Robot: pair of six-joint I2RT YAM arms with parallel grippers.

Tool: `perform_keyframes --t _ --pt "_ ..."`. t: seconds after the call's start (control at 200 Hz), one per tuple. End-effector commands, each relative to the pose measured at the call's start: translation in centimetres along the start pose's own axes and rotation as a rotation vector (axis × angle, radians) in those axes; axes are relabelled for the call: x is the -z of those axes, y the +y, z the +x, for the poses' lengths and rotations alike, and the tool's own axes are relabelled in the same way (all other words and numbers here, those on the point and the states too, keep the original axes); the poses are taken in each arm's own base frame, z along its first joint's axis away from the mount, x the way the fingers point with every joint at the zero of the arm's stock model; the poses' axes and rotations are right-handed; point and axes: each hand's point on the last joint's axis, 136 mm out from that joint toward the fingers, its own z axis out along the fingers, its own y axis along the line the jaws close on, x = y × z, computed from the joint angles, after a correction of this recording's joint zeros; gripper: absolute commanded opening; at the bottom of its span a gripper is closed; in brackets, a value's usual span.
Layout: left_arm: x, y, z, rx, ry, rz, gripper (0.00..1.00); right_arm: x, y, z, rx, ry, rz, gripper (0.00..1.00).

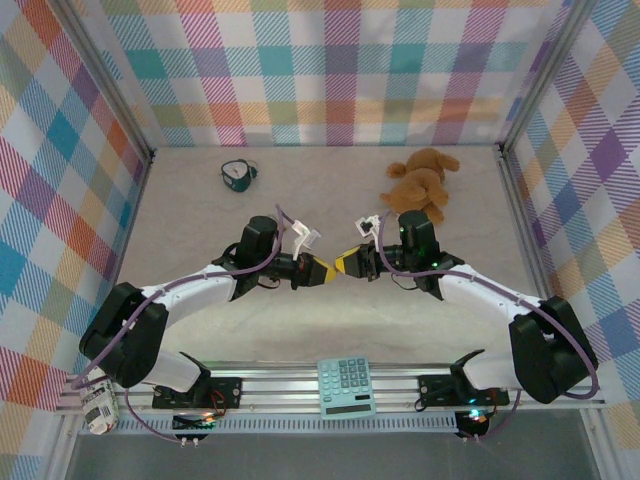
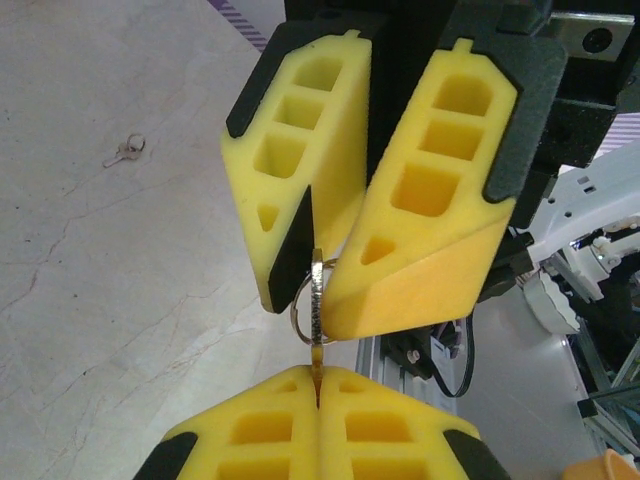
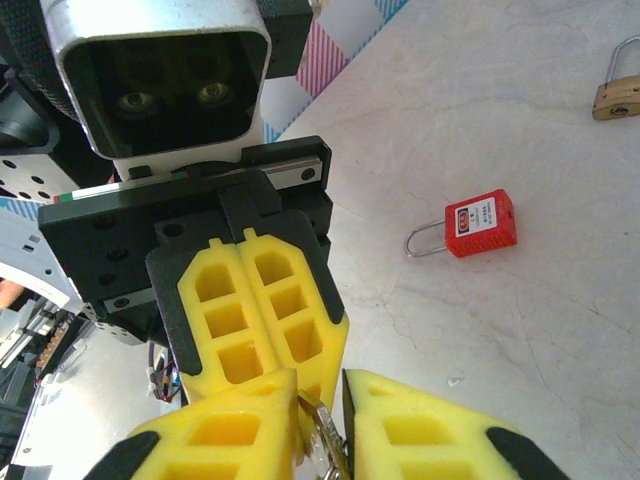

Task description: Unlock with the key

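Note:
My two grippers meet tip to tip above the middle of the table, the left gripper [image 1: 322,270] facing the right gripper [image 1: 347,263]. The left gripper [image 2: 320,378] is shut on the blade end of the small brass key [image 2: 317,300]. The key's head and its wire ring stick out between the yellow fingers of the right gripper [image 2: 315,305]. In the right wrist view the right gripper [image 3: 322,400] stands narrowly open around the key [image 3: 325,437]; the key rests against one finger, with a dark gap to the other. The left gripper [image 3: 290,365] faces it, shut.
A red padlock [image 3: 480,223] and a brass padlock [image 3: 615,95] lie on the table beyond the grippers. Another small key on a ring [image 2: 127,150] lies on the table. A brown plush toy [image 1: 420,185], a teal object [image 1: 238,175] and a calculator [image 1: 346,387] are farther off.

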Motion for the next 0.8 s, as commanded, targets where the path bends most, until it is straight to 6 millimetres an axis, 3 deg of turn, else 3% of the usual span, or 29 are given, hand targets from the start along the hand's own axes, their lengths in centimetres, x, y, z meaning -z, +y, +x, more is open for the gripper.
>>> perform_keyframes --t 0.0,0.19,0.4,0.485,0.605,0.735,0.795 --pt "-0.1 -0.3 -1.5 -0.029 -0.029 0.019 0.0 -0.2 2.4 -0.3 0.05 0.009 -0.09 0.16" --pt "-0.2 0.0 -1.4 -0.021 -0.03 0.009 0.0 -0.3 2.7 0.1 0.05 0.019 -0.081 0.09" --pt "-0.1 0.8 -2.0 -0.033 -0.05 -0.032 0.1 -0.1 2.4 0.1 0.041 0.004 -0.044 0.05" --pt "0.2 1.5 -2.3 -0.034 -0.069 -0.076 0.27 -0.1 2.0 -0.1 0.024 0.002 -0.013 0.04" --pt "0.6 3.0 -2.4 -0.04 -0.09 -0.174 0.4 -0.2 1.6 -0.9 0.011 -0.003 0.022 0.04" --pt "1.8 4.2 -3.5 -0.045 -0.153 -0.297 0.67 0.0 1.4 -2.0 0.024 -0.022 0.062 0.04" --pt "2.4 3.7 -4.3 -0.058 -0.182 -0.316 0.85 0.1 1.2 -2.3 0.04 -0.03 0.078 0.04"
